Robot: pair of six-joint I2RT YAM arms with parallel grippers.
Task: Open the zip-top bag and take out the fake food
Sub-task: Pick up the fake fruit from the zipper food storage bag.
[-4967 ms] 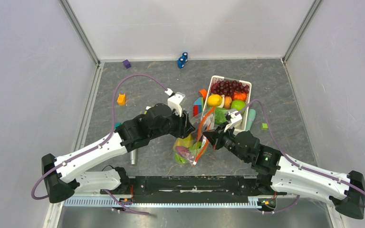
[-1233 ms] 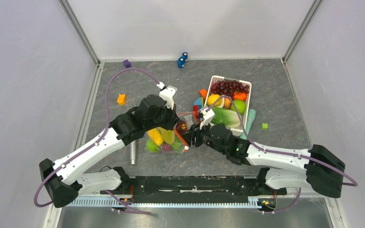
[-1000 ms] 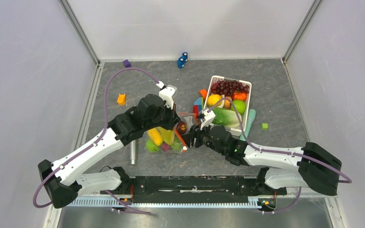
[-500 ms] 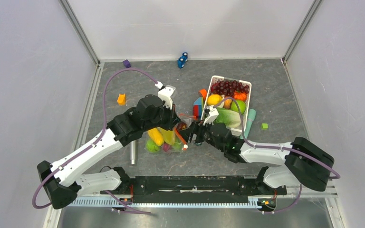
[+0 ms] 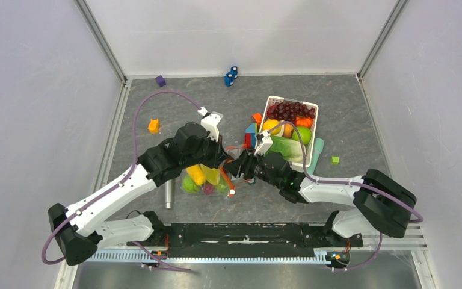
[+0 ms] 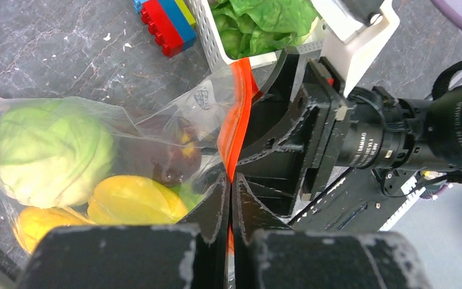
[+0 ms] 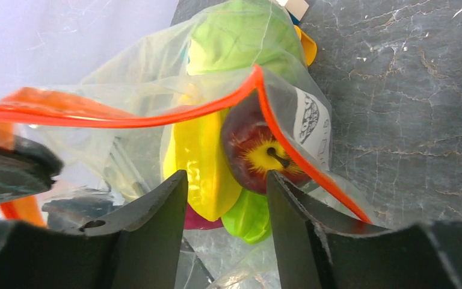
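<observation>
The left pincer (image 6: 230,180) clamps the orange rim of the zip-top bag (image 6: 198,102), apparently propping its mouth so the open-jawed right pincer (image 7: 225,177) can reach the fake food (image 7: 201,162) inside.

Left hand (image 6: 229,180) pinched closed, right hand (image 7: 226,180) spread, facing each other.

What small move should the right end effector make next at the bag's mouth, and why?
Probably ease the right end effector slightly forward into the clear crinkly plastic zip-top bag and close on the yellow plastic toy fruit. The left end effector is shut on the red-orange zipper strip, holding the mouth open, and the right's open jaws frame that yellow piece just inside the rim.
</observation>
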